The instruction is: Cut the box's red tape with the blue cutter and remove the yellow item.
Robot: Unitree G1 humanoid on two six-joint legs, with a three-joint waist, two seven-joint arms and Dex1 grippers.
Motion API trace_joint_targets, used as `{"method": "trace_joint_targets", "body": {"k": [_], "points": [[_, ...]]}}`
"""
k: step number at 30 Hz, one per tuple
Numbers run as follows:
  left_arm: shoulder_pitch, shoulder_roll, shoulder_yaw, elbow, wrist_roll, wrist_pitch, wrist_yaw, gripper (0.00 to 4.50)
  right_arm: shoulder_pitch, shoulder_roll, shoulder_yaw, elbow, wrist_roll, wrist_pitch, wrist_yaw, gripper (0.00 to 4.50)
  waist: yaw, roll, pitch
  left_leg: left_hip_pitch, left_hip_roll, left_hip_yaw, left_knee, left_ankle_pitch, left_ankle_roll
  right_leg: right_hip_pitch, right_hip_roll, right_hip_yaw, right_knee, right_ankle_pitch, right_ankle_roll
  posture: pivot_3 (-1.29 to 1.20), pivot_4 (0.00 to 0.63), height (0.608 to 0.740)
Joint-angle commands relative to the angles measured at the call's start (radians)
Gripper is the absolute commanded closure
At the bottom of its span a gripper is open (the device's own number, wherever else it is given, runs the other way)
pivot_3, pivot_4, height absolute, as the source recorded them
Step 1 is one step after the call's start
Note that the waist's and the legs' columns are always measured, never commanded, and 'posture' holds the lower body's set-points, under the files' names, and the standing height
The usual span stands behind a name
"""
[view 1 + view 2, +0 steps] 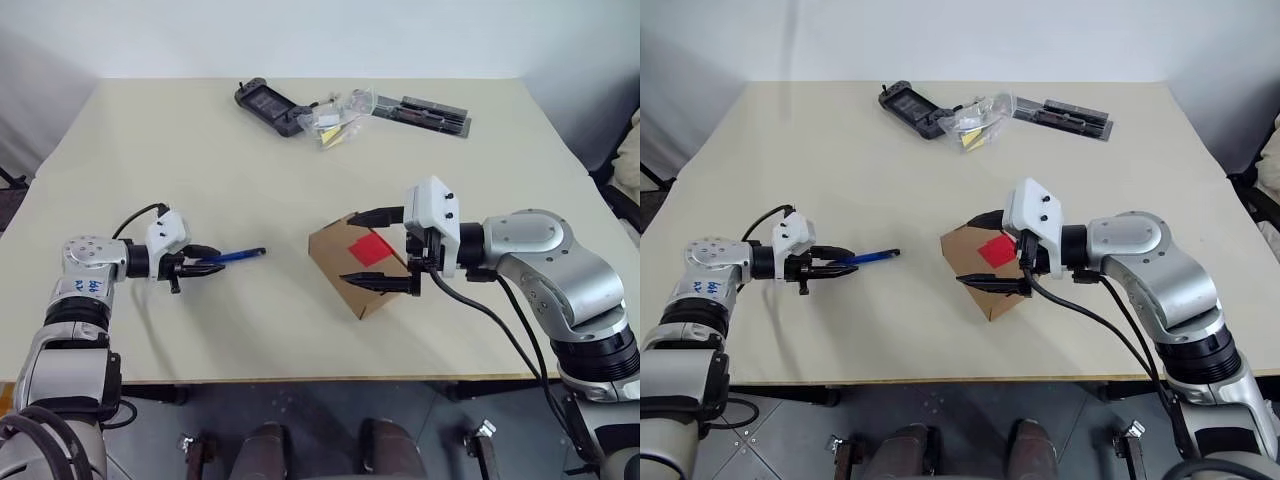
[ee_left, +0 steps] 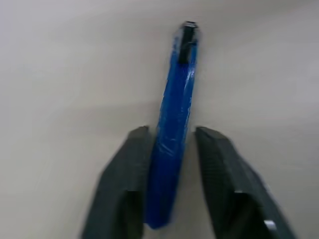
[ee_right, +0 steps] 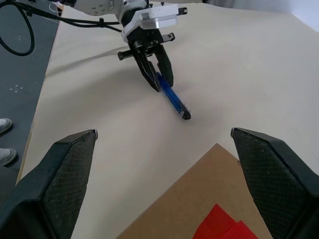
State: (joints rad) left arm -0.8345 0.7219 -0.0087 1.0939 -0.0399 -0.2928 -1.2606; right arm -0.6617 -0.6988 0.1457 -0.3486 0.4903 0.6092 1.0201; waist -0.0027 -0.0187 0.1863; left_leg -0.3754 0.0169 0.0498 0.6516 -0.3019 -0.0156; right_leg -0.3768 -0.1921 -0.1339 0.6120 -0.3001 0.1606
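Cardboard box (image 1: 352, 262) sits tilted near the table's middle, a little toward three o'clock, with the red tape (image 1: 369, 248) on its upturned face. The right gripper (image 1: 381, 250) reaches over the box from the three o'clock side with its two black fingers spread wide, one over the far corner and one over the box's face; whether they press the cardboard cannot be told. In the right wrist view the brown face and the red strip lie between those spread fingers.

Toward nine o'clock from the box, well apart from it, the blue cutter (image 1: 232, 256) lies flat on the table (image 1: 250, 160), its dark tip pointing toward the box. The left gripper (image 1: 207, 260) has its fingers on either side of the cutter's rear end. In the left wrist view one finger (image 2: 124, 179) touches the blue body while a narrow gap shows at the other, so the jaws are nearly closed around it and a firm grip cannot be confirmed.

At the table's twelve o'clock edge lie a black device (image 1: 268, 104), a clear plastic bag (image 1: 338, 118) with yellowish bits, and a flat black tool strip (image 1: 425, 113).
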Motion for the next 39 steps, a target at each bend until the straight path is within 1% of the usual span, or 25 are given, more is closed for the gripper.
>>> {"method": "trace_joint_targets", "body": {"k": [1,5,9,11,12,14,17,21,25,29,31,32,35,37,39], "points": [[0.067,0.003,-0.019,-0.014,0.011,0.058,-0.055,4.1,0.003,0.001,-0.049,-0.026,0.016,-0.026,-0.004,0.0,0.0,0.0,0.0,0.0,0.0,0.0,0.0,0.0,0.0,0.0,0.0,0.0,0.0,0.0,0.0,0.0,0.15,0.74],[0.106,0.013,-0.016,-0.09,-0.021,0.128,-0.136,4.1,0.022,0.012,-0.07,-0.039,0.048,-0.035,0.005,0.0,-0.002,0.0,0.0,0.0,0.0,0.001,0.0,-0.001,0.001,0.0,0.0,0.001,-0.001,0.0,0.0,0.0,0.15,0.74],[0.161,0.033,-0.012,-0.233,-0.087,0.3,-0.247,4.1,0.044,0.002,-0.086,-0.056,0.081,-0.021,0.013,0.0,-0.004,0.0,0.0,0.0,0.0,0.001,-0.002,-0.003,0.0,-0.001,0.0,-0.001,-0.001,0.0,0.0,0.0,0.15,0.74],[0.211,0.047,-0.001,-0.379,-0.163,0.458,-0.307,4.1,0.055,-0.005,-0.086,-0.055,0.08,-0.023,0.014,0.0,-0.006,0.0,0.0,0.0,0.0,0.002,-0.002,-0.004,0.001,-0.001,0.0,-0.001,-0.002,0.0,0.001,0.0,0.15,0.74],[0.249,0.059,0.0,-0.482,-0.213,0.565,-0.333,4.1,0.059,-0.005,-0.086,-0.056,0.081,-0.022,0.011,0.0,-0.007,0.0,0.0,0.0,0.0,0.002,-0.002,-0.004,0.001,-0.001,0.0,0.0,-0.002,0.0,0.001,0.0,0.15,0.74],[0.332,0.088,-0.006,-0.671,-0.299,0.753,-0.346,4.1,0.064,-0.004,-0.085,-0.058,0.084,-0.02,0.006,0.0,-0.009,0.0,0.0,0.0,0.001,0.002,-0.001,-0.005,0.001,-0.001,0.0,0.0,-0.002,0.001,0.001,0.0,0.15,0.74],[0.447,0.116,-0.012,-0.881,-0.393,0.94,-0.293,4.1,0.07,-0.002,-0.083,-0.061,0.085,-0.019,-0.001,0.0,-0.01,0.0,0.001,-0.001,0.002,0.002,-0.001,-0.005,0.001,-0.001,0.001,0.0,-0.003,0.001,0.001,0.0,0.15,0.74],[0.533,0.109,0.009,-1.04,-0.474,1.112,-0.186,4.1,0.08,-0.001,-0.082,-0.067,0.084,-0.019,-0.007,0.0,-0.007,0.0,0.001,-0.001,0.003,0.002,0.0,-0.005,0.001,-0.001,0.002,0.0,-0.004,0.0,0.001,0.0,0.15,0.74],[0.593,0.088,0.041,-1.131,-0.542,1.255,-0.081,4.1,0.09,-0.003,-0.087,-0.078,0.09,-0.01,-0.017,0.0,0.0,0.0,0.001,-0.001,0.004,0.003,0.0,-0.006,0.0,-0.001,0.003,0.001,-0.004,0.0,0.001,0.0,0.15,0.74],[0.592,0.055,0.094,-1.117,-0.582,1.348,0.028,4.1,0.098,-0.007,-0.086,-0.079,0.089,-0.011,-0.016,0.0,0.001,0.0,0.001,-0.001,0.005,0.003,0.0,-0.006,0.0,-0.001,0.004,0.001,-0.005,0.0,0.001,0.0,0.15,0.74],[0.588,0.056,0.108,-1.106,-0.597,1.398,0.068,3.38,0.099,-0.005,-0.086,-0.082,0.09,-0.01,-0.019,0.0,0.0,0.0,0.001,-0.001,0.005,0.003,0.0,-0.006,-0.001,-0.001,0.005,0.001,-0.005,0.0,0.001,0.0,0.15,0.74],[0.589,0.063,0.102,-1.106,-0.598,1.417,0.079,3.14,0.098,-0.003,-0.085,-0.081,0.09,-0.01,-0.019,0.0,-0.001,0.0,0.001,-0.001,0.005,0.003,0.0,-0.006,-0.001,-0.001,0.005,0.001,-0.005,0.0,0.001,0.0,0.15,0.74],[0.565,0.083,0.051,-1.066,-0.584,1.498,0.117,2.2,0.095,0.002,-0.079,-0.076,0.087,-0.013,-0.02,0.0,0.001,0.0,0.001,-0.001,0.006,0.003,0.0,-0.006,-0.001,-0.001,0.005,0.001,-0.005,0.0,0.001,0.0,0.15,0.74],[0.514,0.078,0.038,-0.997,-0.588,1.591,0.148,1.68,0.093,0.003,-0.078,-0.074,0.088,-0.013,-0.02,0.0,0.003,0.0,0.001,0.0,0.006,0.003,0.001,-0.006,-0.001,0.0,0.005,0.002,-0.005,0.0,0.001,0.0,0.15,0.74],[0.474,0.077,0.026,-0.937,-0.584,1.642,0.166,1.12,0.092,0.004,-0.076,-0.073,0.087,-0.014,-0.02,0.0,0.006,0.0,0.001,0.0,0.006,0.003,0.002,-0.006,-0.001,0.0,0.006,0.002,-0.004,0.0,0.001,0.0,0.15,0.74]]}}
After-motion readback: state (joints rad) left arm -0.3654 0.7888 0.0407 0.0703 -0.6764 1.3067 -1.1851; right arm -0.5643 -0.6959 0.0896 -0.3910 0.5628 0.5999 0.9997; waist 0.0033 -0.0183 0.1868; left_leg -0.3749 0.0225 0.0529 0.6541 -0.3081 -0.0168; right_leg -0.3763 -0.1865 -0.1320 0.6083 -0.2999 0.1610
